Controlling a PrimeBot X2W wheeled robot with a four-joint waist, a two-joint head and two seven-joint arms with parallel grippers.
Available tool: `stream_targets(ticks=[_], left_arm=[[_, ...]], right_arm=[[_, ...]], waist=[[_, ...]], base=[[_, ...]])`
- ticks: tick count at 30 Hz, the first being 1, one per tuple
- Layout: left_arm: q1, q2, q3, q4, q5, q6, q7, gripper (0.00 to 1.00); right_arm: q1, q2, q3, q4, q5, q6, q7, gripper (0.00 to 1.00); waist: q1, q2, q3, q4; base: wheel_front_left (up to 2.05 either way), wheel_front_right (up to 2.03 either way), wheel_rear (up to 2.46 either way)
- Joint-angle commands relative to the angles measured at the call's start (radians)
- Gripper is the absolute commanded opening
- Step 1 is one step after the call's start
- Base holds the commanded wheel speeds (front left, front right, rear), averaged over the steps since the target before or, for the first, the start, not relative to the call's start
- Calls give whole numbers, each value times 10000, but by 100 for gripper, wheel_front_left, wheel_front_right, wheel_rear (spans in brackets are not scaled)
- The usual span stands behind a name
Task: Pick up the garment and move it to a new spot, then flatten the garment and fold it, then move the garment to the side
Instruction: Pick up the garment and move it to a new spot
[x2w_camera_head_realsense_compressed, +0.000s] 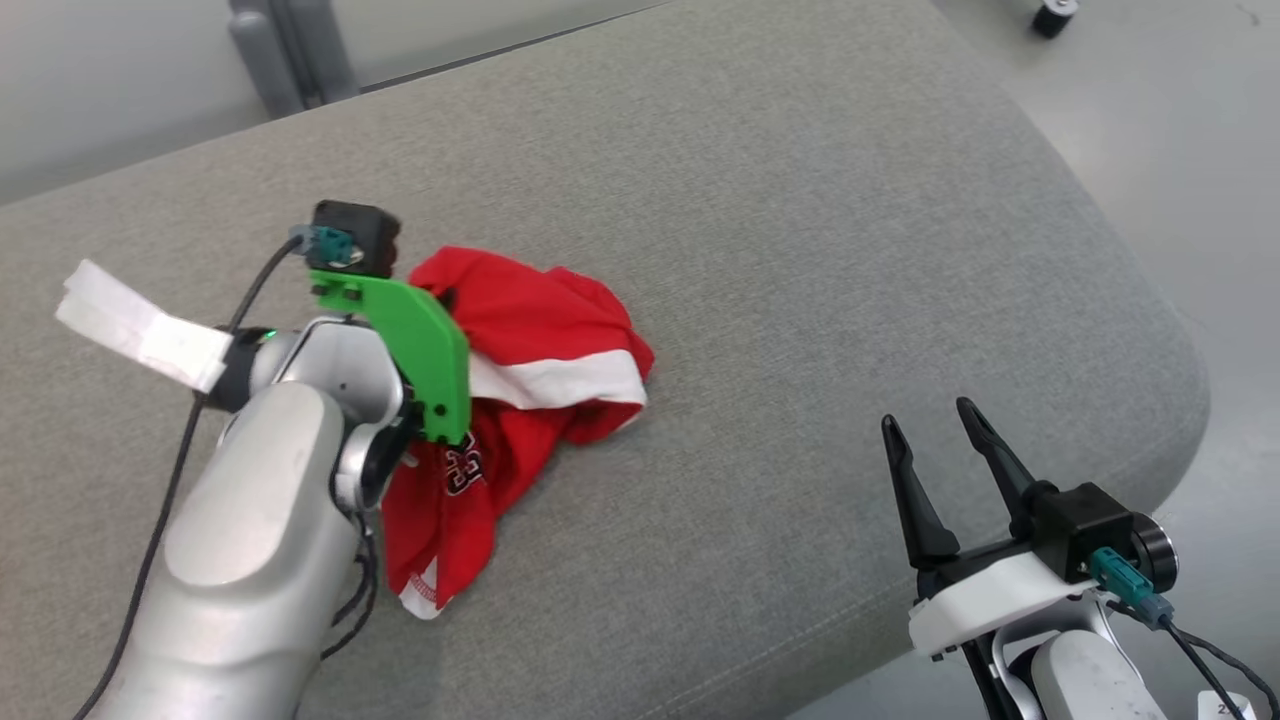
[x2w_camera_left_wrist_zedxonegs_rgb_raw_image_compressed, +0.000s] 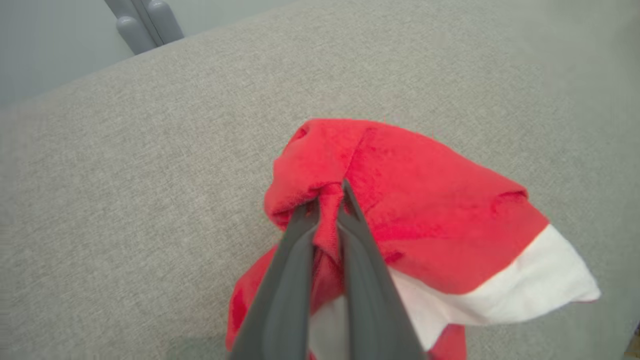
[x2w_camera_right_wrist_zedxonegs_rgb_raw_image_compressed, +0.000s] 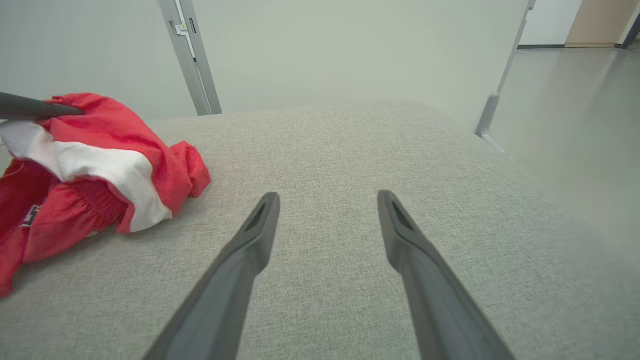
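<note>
From the head, we see the red garment (x2w_camera_head_realsense_compressed: 540, 330) bunched on the gray cushion (x2w_camera_head_realsense_compressed: 800, 200), left of the middle, partly under our left arm (x2w_camera_head_realsense_compressed: 260, 500). Our right pincer (x2w_camera_head_realsense_compressed: 935, 430) stands wide open and empty near the cushion's rounded right edge, bare room between. The left wrist shows what the head hides: our left pincer (x2w_camera_left_wrist_zedxonegs_rgb_raw_image_compressed: 327, 200) squeezed tight on a red fold. The right wrist shows its white band (x2w_camera_right_wrist_zedxonegs_rgb_raw_image_compressed: 100, 167) across the red.
</note>
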Motion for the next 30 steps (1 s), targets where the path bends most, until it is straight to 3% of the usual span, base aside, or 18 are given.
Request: stream_targets(ticks=[1, 8, 15, 17, 18, 19, 24, 30], left_arm=[[-160, 232, 135, 568, 108, 137, -236, 0], [-206, 576, 290, 2098, 154, 150, -674, 0], [-479, 8, 384, 2799, -249, -149, -1464, 0], [-549, -172, 390, 2827, -311, -201, -1697, 41], [-587, -250, 415, 2802, -359, -232, -1820, 76], [-608, -316, 462, 2747, -432, -245, -1935, 100], [-140, -419, 686, 1875, -808, -519, -2553, 100], [1434, 75, 1026, -481, -1445, -539, -2363, 100]], right_arm=[[127, 2, -38, -26, -24, -8, -32, 100], [168, 2, -83, 49, -234, -8, -32, 100], [18, -2, -26, 90, -432, -8, -33, 100], [4, -3, -23, 102, -463, -10, -33, 100], [-8, -3, -24, 113, -484, -8, -33, 100], [4, -3, -24, 124, -509, -8, -32, 100], [221, -3, -50, 135, -557, -8, -32, 100], [510, -3, -216, 12, -607, -8, -33, 100]], waist=[[0, -1, 157, -532], [0, -1, 157, -220], [0, -1, -12, 343], [0, -1, -64, 460], [0, -1, -103, 506], [0, -1, -140, 544], [0, -1, -385, 631], [0, -1, -514, 714]], base=[[0, 0, 0], [0, 0, 0], [0, 0, 0], [0, 0, 0], [0, 0, 0], [0, 0, 0], [0, 0, 0], [0, 0, 0]])
